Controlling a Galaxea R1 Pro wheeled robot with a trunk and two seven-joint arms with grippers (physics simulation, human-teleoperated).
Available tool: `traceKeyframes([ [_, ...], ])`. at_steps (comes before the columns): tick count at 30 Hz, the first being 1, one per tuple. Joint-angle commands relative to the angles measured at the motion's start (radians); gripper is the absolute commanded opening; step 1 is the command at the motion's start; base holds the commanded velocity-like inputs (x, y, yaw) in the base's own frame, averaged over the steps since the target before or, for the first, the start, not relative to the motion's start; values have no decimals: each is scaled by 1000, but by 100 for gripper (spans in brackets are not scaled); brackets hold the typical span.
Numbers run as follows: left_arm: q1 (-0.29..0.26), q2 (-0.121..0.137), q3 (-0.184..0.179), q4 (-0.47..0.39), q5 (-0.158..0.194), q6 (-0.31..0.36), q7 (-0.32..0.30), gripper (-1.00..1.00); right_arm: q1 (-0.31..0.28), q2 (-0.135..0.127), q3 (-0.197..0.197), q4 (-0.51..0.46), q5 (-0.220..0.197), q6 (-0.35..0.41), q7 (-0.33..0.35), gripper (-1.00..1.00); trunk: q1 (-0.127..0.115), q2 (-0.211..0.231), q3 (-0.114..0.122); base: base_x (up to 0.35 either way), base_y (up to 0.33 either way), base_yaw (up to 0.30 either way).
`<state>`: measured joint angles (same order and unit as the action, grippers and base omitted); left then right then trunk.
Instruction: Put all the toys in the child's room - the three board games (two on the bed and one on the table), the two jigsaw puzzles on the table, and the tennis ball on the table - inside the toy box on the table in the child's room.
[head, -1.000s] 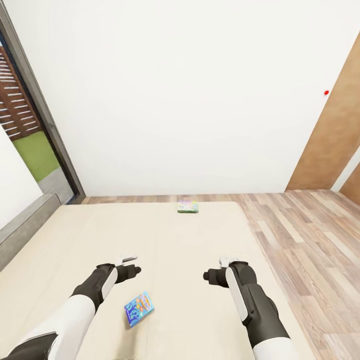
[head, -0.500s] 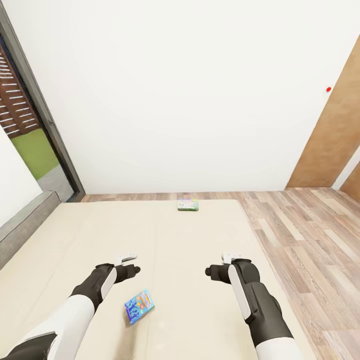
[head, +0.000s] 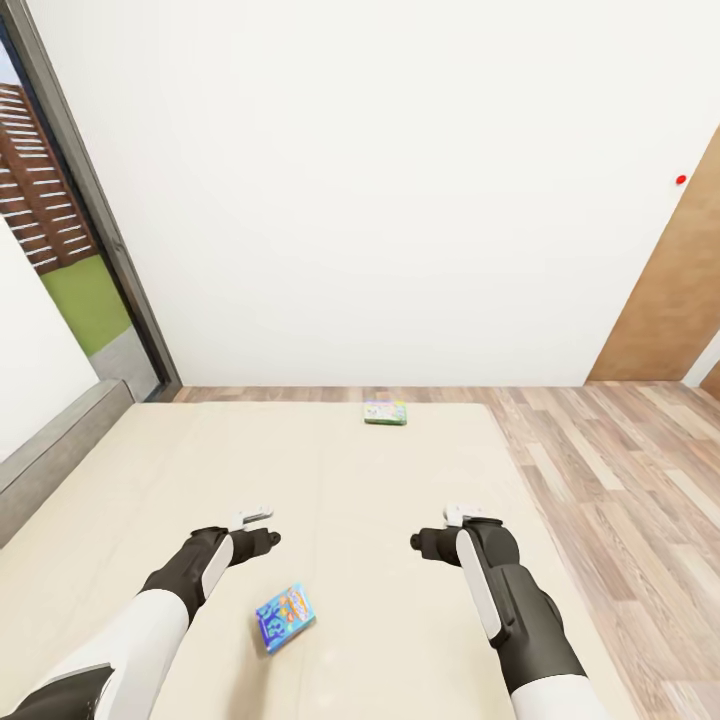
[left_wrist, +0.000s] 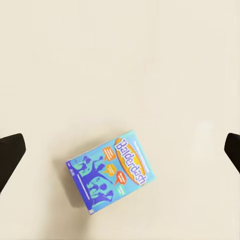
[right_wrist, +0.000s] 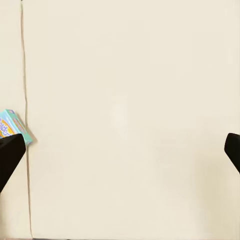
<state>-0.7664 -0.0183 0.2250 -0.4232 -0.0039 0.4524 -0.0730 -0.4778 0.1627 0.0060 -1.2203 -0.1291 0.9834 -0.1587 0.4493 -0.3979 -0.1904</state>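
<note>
Blue game lay flat on bed, lower centre-left, long axis diagonal. Green game at centre. Left gripper and right gripper were spread wide, empty.

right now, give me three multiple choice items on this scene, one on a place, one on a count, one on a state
1. Where does the blue rectangular board game box lie?
A. on the wood floor
B. on the beige mattress, near the left arm
C. in a bin

2. How many game boxes lie on the mattress?
A. one
B. two
C. four

3. How do the left gripper jaws stand?
A. wide apart, holding nothing
B. shut on the blue box
C. shut on a ball

Key: 1 B, it rests flat on the mattress. 2 B, the blue box and a green-edged box at the far edge. 3 A, the fingertips sit at opposite picture edges.
</note>
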Motion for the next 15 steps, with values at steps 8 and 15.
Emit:
traceKeyframes([
  [8, -1, -2, 4, -6, -1, 6, -4, 100, -1, 0, 0, 2, -10, -19, -10, 100, 1, -2, -2, 97, 0, 2],
  [15, -1, -2, 2, -6, -1, -8, -4, 100, -1, 0, 1, 3, -10, -30, -10, 100, 1, -2, -2, 13, 0, 0],
])
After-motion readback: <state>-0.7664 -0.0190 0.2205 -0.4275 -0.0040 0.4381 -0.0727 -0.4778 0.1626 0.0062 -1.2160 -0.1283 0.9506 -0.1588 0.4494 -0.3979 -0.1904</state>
